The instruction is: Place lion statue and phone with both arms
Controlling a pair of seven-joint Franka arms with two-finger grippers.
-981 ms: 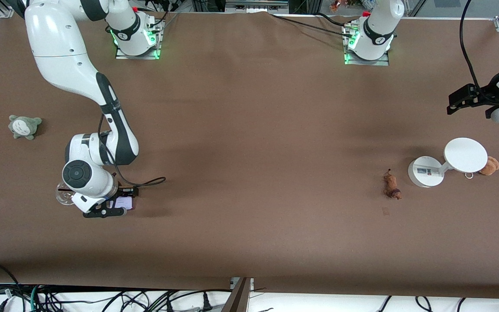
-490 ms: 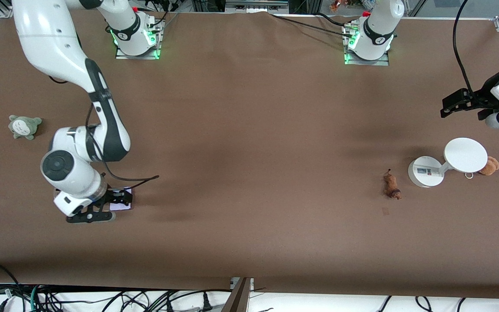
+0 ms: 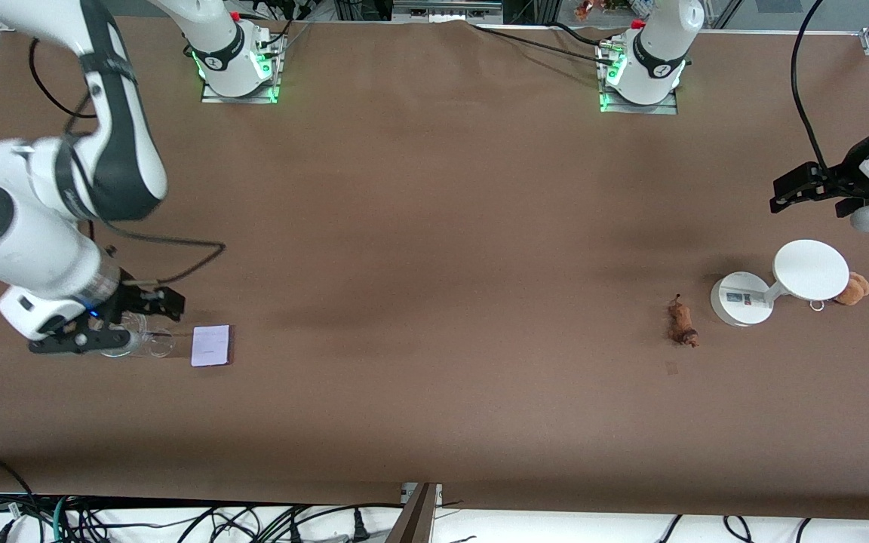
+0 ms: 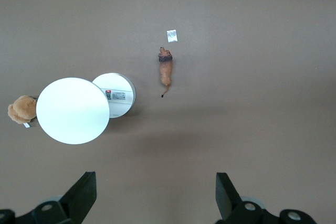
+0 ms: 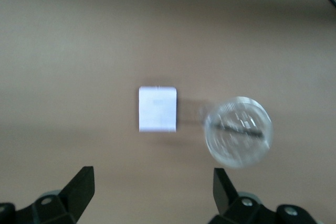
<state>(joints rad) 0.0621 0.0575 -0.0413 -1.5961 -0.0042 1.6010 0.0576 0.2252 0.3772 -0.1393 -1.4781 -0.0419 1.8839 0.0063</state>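
Phone (image 3: 210, 345) flat on brown table (image 3: 434, 226), beside clear glass (image 3: 149, 344); lion statue (image 3: 682, 323) near white stand (image 3: 774, 285).

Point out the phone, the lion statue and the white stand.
phone (image 3: 210, 346), front view, middle of its pale face.
lion statue (image 3: 682, 323), front view, its body.
white stand (image 3: 810, 269), front view, its upper disc.

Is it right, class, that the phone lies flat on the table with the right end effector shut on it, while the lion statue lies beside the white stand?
Not quite. The right end effector is open and holds nothing; it is up over a clear glass. The phone lies flat and free on the table, as the right wrist view shows. The lion statue does lie beside the white stand.
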